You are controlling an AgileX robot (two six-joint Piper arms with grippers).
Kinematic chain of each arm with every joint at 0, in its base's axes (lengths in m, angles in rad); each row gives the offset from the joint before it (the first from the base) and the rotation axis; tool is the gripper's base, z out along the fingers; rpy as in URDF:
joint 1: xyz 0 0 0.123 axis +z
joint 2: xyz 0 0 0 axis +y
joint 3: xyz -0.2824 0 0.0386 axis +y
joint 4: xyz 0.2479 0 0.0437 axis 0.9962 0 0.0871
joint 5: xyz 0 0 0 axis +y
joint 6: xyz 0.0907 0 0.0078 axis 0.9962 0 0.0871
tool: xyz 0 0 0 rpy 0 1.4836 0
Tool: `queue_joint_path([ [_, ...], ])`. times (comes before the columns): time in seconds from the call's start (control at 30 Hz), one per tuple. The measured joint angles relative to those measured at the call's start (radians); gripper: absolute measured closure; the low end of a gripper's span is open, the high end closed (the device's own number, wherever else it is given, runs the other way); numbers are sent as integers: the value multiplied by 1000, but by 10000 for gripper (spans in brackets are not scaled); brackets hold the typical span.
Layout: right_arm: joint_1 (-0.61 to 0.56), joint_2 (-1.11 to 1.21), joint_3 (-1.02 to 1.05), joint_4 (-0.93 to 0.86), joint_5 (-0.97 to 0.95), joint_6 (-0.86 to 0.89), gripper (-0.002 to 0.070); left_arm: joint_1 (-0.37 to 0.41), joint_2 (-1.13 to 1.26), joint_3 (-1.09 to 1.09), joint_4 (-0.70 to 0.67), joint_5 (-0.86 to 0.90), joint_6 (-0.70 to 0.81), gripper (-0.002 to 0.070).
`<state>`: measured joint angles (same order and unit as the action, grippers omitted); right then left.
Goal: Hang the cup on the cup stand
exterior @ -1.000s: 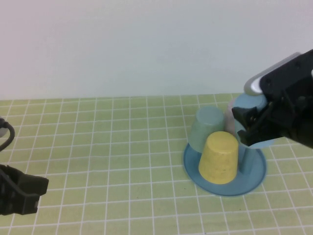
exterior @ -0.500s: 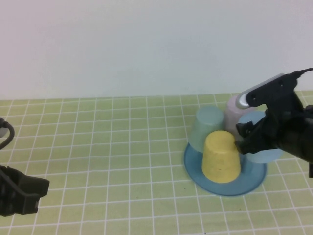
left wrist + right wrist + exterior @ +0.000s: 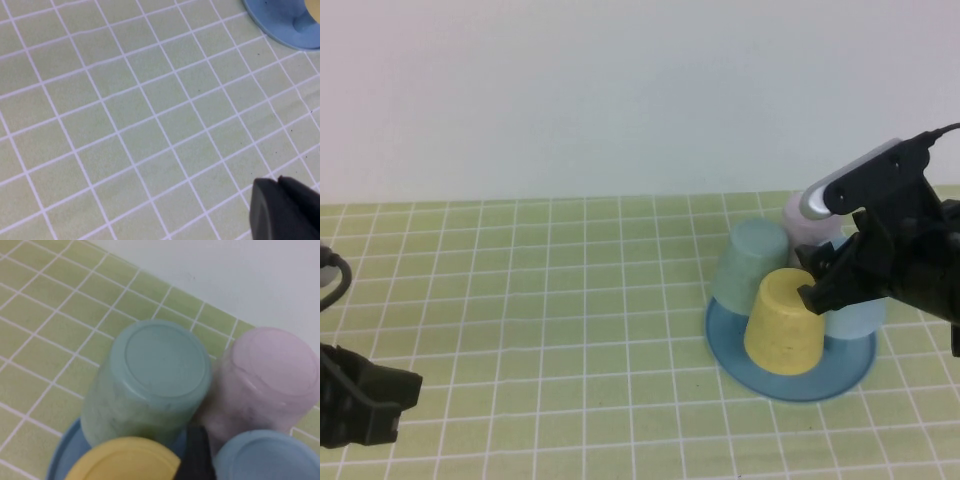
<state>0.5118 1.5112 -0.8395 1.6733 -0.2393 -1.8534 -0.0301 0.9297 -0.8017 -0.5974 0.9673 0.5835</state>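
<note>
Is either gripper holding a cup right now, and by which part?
Cannot be told for the right gripper: it hides its contact with the sky-blue cup on the cup stand. The left gripper holds nothing.

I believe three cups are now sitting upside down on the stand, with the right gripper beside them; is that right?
Not quite: four cups are upside down on the stand, as the right wrist view shows: teal, pink, yellow, sky-blue. The right gripper is beside them.

A table covered with a light green cloth ruled in a white square grid carries everything. Directly on it lies the cup stand, its round blue base flat on the cloth. The cloth stretches bare well away from the cup stand toward the robot's left, and beyond the cup stand it ends at a pale wall.
</note>
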Motion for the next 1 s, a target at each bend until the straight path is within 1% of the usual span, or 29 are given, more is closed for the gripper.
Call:
queue_joint_path([
  [0.2, 0, 0, 0, 4, 2, -50, 148, 0, 0, 0, 4, 4, 2, 676],
  [0.27, 0, -7, 0, 35, -9, -54, 148, 0, 0, 0, 5, 12, 15, 676],
  [0.43, 0, -88, 7, 74, -48, -54, 149, 0, -39, 0, 7, 4, 35, 676],
  [0.57, 0, -232, 39, 81, 5, -66, 149, 0, -99, 2, 5, -46, 47, 676],
  [0.77, 0, -550, 168, 81, 129, -41, 150, 0, -223, 7, 3, -93, 47, 676],
  [0.87, 0, -711, 271, 81, 174, -18, 150, 0, -297, 53, -1, -125, 47, 675],
  [1.0, 0, -922, 432, 81, 254, 14, 150, 0, -416, 192, -25, -202, 20, 676],
])
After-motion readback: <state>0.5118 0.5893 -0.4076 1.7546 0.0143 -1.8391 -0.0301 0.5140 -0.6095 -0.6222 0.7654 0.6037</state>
